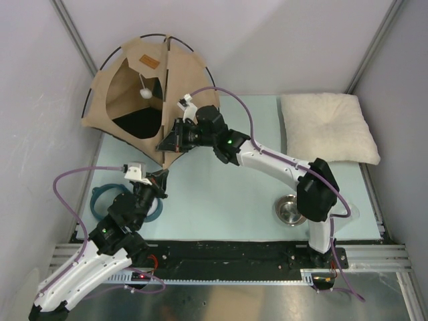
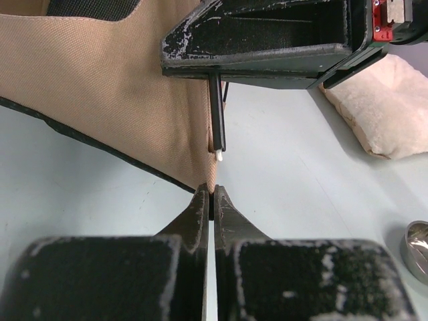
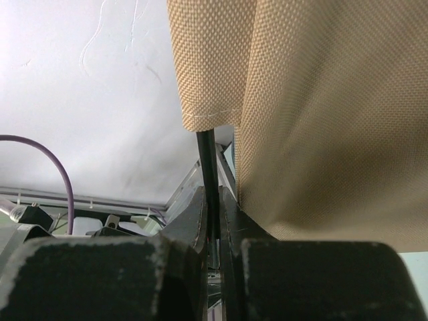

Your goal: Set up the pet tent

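The pet tent (image 1: 134,73) stands at the back left, tan with black edging, a white pompom (image 1: 144,92) hanging in its opening. Its front corner (image 2: 208,175) is pinched between the shut jaws of my left gripper (image 2: 212,194), well above the mat. Just above, my right gripper (image 1: 166,142) is shut on a thin black pole (image 3: 207,160) that comes out of the fabric sleeve. In the left wrist view the pole (image 2: 215,114) points down with its white tip (image 2: 219,155) a little above the held corner. Tan fabric (image 3: 321,100) fills the right of the right wrist view.
A cream pillow (image 1: 328,127) lies at the back right. A metal bowl (image 1: 289,210) sits beside the right arm's base. A blue ring-shaped dish (image 1: 100,199) lies partly under the left arm. Enclosure walls close in the back and both sides.
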`<state>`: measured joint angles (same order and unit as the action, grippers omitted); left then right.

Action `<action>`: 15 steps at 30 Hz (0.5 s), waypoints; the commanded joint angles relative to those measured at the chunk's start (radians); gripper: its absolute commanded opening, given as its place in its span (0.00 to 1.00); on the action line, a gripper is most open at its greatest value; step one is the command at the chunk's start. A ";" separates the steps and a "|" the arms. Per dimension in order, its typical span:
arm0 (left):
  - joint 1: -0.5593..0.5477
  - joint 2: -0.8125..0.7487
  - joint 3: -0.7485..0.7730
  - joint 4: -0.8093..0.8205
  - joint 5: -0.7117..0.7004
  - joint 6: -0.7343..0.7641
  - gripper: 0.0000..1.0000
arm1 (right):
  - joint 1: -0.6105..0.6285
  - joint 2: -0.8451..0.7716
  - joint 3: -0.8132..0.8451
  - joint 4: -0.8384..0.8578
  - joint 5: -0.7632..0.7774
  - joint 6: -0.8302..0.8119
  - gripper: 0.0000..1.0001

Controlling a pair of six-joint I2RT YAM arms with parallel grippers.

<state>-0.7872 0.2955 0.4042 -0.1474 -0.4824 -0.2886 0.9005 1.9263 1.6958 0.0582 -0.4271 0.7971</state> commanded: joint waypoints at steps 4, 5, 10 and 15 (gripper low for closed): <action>-0.040 0.003 -0.001 -0.135 0.076 -0.035 0.00 | -0.118 0.028 0.080 0.119 0.179 0.087 0.00; -0.042 0.003 -0.001 -0.135 0.076 -0.036 0.00 | -0.120 0.029 0.081 0.117 0.179 0.090 0.00; -0.044 -0.004 -0.002 -0.137 0.070 -0.037 0.00 | -0.131 0.042 0.087 0.100 0.175 0.119 0.00; -0.047 0.004 -0.003 -0.139 0.068 -0.037 0.00 | -0.148 0.051 0.075 0.135 0.138 0.196 0.00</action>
<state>-0.7944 0.2966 0.4042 -0.1497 -0.4984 -0.2890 0.8818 1.9549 1.7119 0.0578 -0.4618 0.8959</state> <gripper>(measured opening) 0.012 0.058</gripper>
